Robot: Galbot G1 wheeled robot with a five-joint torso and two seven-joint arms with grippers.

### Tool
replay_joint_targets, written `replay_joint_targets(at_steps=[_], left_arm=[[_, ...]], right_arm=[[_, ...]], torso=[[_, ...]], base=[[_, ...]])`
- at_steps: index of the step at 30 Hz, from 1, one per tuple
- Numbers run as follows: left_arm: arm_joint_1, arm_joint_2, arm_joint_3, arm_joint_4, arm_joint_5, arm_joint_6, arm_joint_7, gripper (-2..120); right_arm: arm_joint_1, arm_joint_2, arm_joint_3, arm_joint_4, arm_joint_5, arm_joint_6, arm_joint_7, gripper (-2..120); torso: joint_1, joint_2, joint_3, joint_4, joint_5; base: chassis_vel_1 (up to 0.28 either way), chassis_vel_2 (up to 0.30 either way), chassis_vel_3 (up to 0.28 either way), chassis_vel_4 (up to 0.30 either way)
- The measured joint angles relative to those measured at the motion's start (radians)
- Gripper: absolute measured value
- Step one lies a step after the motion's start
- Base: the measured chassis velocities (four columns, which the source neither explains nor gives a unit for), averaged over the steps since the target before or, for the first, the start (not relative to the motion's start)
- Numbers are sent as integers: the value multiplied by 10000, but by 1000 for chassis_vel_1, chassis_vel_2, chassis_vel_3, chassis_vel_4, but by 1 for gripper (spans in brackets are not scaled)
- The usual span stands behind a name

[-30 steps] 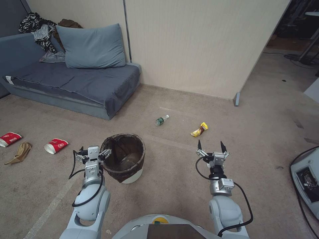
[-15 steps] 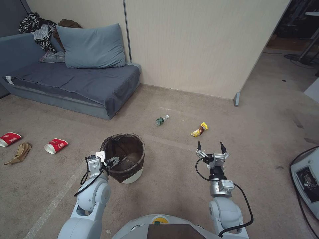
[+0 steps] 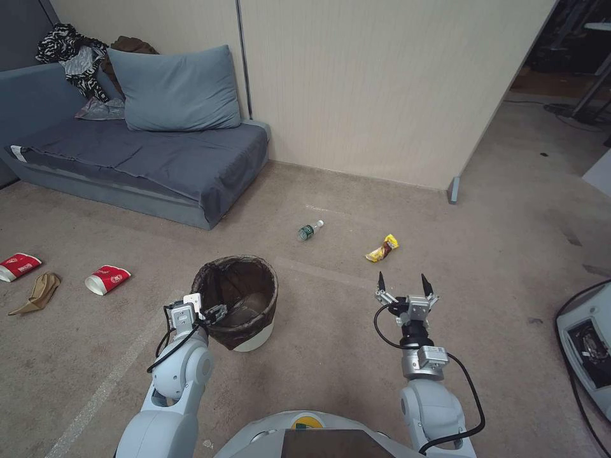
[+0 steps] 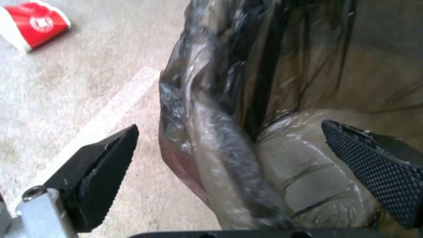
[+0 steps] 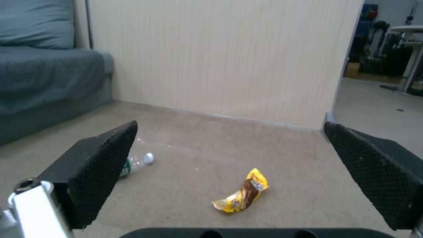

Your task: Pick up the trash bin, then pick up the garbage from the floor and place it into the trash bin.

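The trash bin (image 3: 253,344), white with a dark brown liner, stands on the carpet just ahead of me. My left gripper (image 3: 213,310) is open astride its near-left rim (image 4: 211,132), with one finger (image 4: 101,162) outside and the other (image 4: 374,158) inside the liner. My right gripper (image 3: 403,277) hangs open over bare carpet to the bin's right. Garbage lies around: a clear bottle (image 3: 309,231) and a yellow wrapper (image 3: 382,248) ahead of the right gripper (image 5: 230,125), two red-and-white cups (image 3: 108,278) (image 3: 18,266) and a tan paper bag (image 3: 38,294) at the far left.
A grey sofa (image 3: 146,165) with a pillow and a zebra-striped cloth (image 3: 73,54) stands at the back left. A beige partition wall (image 3: 382,95) runs behind the litter. A grey machine (image 3: 589,350) sits at the right edge.
My left arm has turned its wrist and drawn back and down, bringing the open gripper over the bin's near-left rim. The right gripper has sunk slightly. Bin and litter have stayed put.
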Motion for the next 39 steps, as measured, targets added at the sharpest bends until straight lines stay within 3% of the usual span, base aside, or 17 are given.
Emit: replay_joint_targets(at_steps=[6, 8, 9, 28, 33, 39], left_arm=[[-314, -80, -28, 448, -462, 18, -313, 100], [-333, -85, -19, 509, -529, 40, -319, 100], [-368, -100, -6, 542, -562, 45, -291, 97], [-340, -219, 95, 636, -398, 100, -301, 28], [-301, -214, 104, 625, -307, 99, -267, 17], [-113, -229, 135, 390, -130, 100, -262, 15]], right_arm=[[-47, 0, -6, -99, -80, 81, -13, 100], [-57, 0, -2, -104, -85, 93, -15, 100], [-58, 3, 0, -105, -85, 109, -20, 100], [47, -1, 32, -212, -54, 120, -29, 100], [79, 0, 40, -214, -26, 112, -29, 100], [90, 0, 76, -214, 4, 103, -29, 100]], torso=[[-2, 0, -1, -2, 5], [-1, 0, 0, 7, 5], [-2, 1, -2, -2, 8], [-2, 3, -2, -1, 2], [-2, 3, -3, -3, 2], [-1, 1, 1, -1, -5]], base=[[0, 0, 0, 0], [0, 0, 0, 0], [0, 0, 0, 0], [0, 0, 0, 0], [0, 0, 0, 0], [0, 0, 0, 0]])
